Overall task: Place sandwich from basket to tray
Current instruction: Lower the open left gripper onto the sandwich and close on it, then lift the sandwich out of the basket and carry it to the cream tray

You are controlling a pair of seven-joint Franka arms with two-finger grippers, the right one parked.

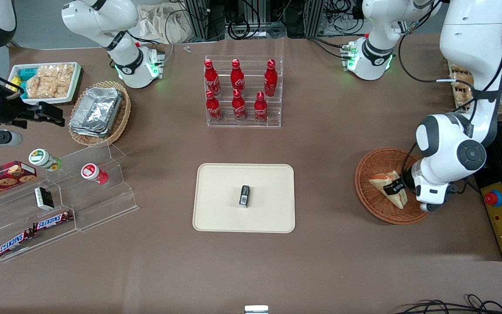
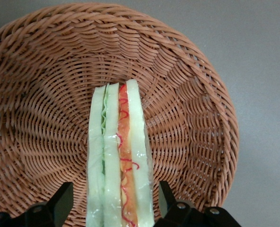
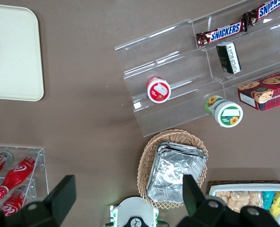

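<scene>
Triangular sandwich (image 2: 120,161) standing on edge in reddish wicker basket (image 2: 40,94); pale bread, red, cream and green layers exposed; tool (image 2: 115,205) spread, one finger either side, not visibly pinching; cream tray (image 1: 220,192) well apart.

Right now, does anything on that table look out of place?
Yes: a small black packet already sits on the cream tray, where the sandwich should go. The gripper, over the basket, straddles the sandwich, jaws open.
</scene>
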